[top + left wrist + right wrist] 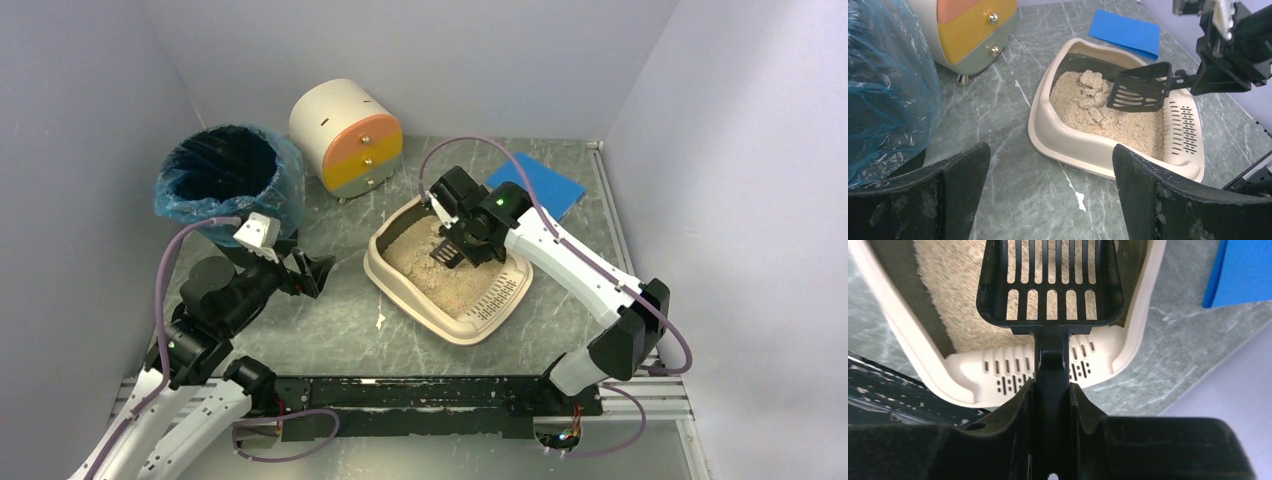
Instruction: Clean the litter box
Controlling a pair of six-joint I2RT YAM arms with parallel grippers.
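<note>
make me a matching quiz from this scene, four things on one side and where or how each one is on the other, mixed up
1 scoop
2 bin
3 blue sheet
4 left pincer

a open, holding nothing
b lined with blue plastic
c flat on the table, beyond the litter box
d gripped by the right pincer, above the litter box

Pairs: 1-d, 2-b, 3-c, 4-a

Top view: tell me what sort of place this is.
Probably a robot test booth, not a home: bare walls box in the table, two arms are bolted at its edge, with a litter box.
</note>
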